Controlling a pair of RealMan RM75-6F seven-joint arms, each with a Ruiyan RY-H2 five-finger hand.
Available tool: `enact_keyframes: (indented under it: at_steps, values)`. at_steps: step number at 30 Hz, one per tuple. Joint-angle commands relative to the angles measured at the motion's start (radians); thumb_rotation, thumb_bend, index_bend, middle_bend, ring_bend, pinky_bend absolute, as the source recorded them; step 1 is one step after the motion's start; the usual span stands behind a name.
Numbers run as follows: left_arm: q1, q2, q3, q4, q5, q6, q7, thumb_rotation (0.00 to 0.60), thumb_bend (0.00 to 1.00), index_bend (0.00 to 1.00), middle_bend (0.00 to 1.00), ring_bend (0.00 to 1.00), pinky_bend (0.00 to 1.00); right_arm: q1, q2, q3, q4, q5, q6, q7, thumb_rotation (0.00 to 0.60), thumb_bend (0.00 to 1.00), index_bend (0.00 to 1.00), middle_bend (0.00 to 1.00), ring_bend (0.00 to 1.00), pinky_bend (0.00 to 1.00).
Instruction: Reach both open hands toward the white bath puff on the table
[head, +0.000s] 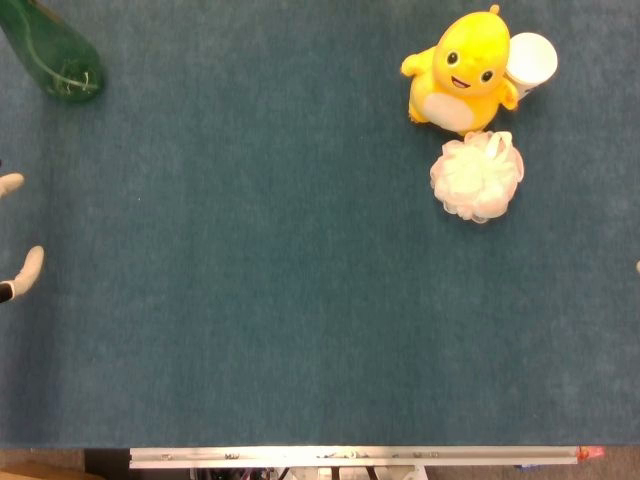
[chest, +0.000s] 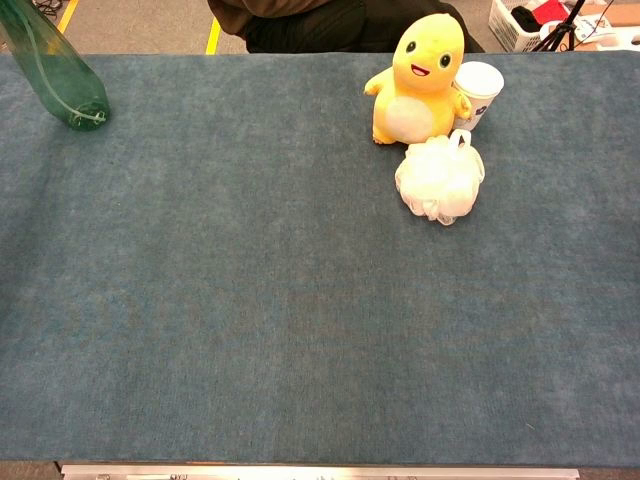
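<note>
White puff (head: 477, 177) sits far across blue table (head: 260, 300) from left hand (head: 14, 230), just below yellow plush (head: 462, 72). Head view: only two pale fingertips (head: 30, 265) poke in, spread apart; right hand barely a speck at edge, can't tell its state. Chest view: puff (chest: 440, 178) touching plush (chest: 417, 78), cup (chest: 478, 88) behind, no hands.

I am looking down on my table (chest: 250, 300), which is lying under a blue-grey felt-like cover spreading to every side. A pale metal rail (head: 350, 456) is running along the table's near edge. Beyond the table's far edge, bare floor is showing, with a yellow line (chest: 214, 35) crossing it. Past the table's far right corner, a white basket (chest: 520, 20) is sitting. Soft, even light is falling across the cover.
</note>
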Motion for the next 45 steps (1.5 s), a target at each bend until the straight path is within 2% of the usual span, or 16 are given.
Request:
enact_keyframes:
  at_steps: [1, 4, 9, 15, 19, 22, 26, 32, 36, 45]
  values:
    - [-0.062, 0.069, -0.022, -0.088, -0.044, -0.143, -0.175, 0.6, 0.31, 0.19, 0.12, 0.05, 0.17, 0.033, 0.022, 0.005, -0.085, 0.039, -0.094, 0.132, 0.6, 0.12, 0.2, 0.16, 0.07, 0.18]
    - [-0.108, 0.13, -0.033, -0.124, -0.062, -0.244, -0.278, 0.6, 0.31, 0.19, 0.12, 0.05, 0.17, 0.071, 0.07, 0.009, -0.126, 0.075, -0.194, 0.219, 0.6, 0.12, 0.21, 0.17, 0.07, 0.18]
    - [-0.167, 0.179, -0.045, -0.153, -0.087, -0.37, -0.393, 0.6, 0.31, 0.21, 0.12, 0.05, 0.17, 0.12, 0.088, 0.013, -0.171, 0.12, -0.309, 0.297, 0.6, 0.12, 0.22, 0.18, 0.07, 0.18]
    - [-0.234, 0.23, -0.055, -0.206, -0.122, -0.525, -0.54, 0.567, 0.31, 0.21, 0.12, 0.05, 0.17, 0.184, 0.066, 0.026, -0.2, 0.174, -0.429, 0.356, 0.6, 0.11, 0.23, 0.19, 0.07, 0.18]
    - [-0.277, 0.253, -0.072, -0.236, -0.161, -0.628, -0.656, 0.562, 0.31, 0.21, 0.12, 0.05, 0.17, 0.231, 0.056, 0.045, -0.246, 0.276, -0.52, 0.394, 0.6, 0.08, 0.23, 0.19, 0.07, 0.18]
    - [-0.296, 0.255, -0.079, -0.236, -0.169, -0.659, -0.678, 0.557, 0.31, 0.21, 0.12, 0.05, 0.17, 0.257, 0.042, 0.045, -0.253, 0.305, -0.558, 0.381, 0.6, 0.07, 0.23, 0.19, 0.07, 0.18]
    - [-0.32, 0.235, -0.086, -0.249, -0.181, -0.695, -0.701, 0.545, 0.31, 0.21, 0.11, 0.05, 0.17, 0.296, 0.013, 0.062, -0.273, 0.408, -0.604, 0.382, 0.6, 0.07, 0.23, 0.19, 0.07, 0.18]
    - [-0.366, 0.195, -0.103, -0.27, -0.221, -0.76, -0.727, 0.558, 0.31, 0.21, 0.1, 0.05, 0.17, 0.33, -0.051, 0.091, -0.29, 0.496, -0.576, 0.343, 0.6, 0.07, 0.23, 0.19, 0.07, 0.18]
    - [-0.393, 0.16, -0.113, -0.269, -0.249, -0.78, -0.711, 0.589, 0.31, 0.21, 0.09, 0.05, 0.17, 0.332, -0.086, 0.102, -0.299, 0.51, -0.536, 0.323, 0.6, 0.08, 0.23, 0.19, 0.07, 0.18]
    - [-0.444, 0.058, -0.13, -0.257, -0.352, -0.778, -0.633, 0.599, 0.31, 0.21, 0.09, 0.05, 0.17, 0.341, -0.152, 0.119, -0.299, 0.522, -0.482, 0.288, 0.6, 0.11, 0.23, 0.19, 0.07, 0.18]
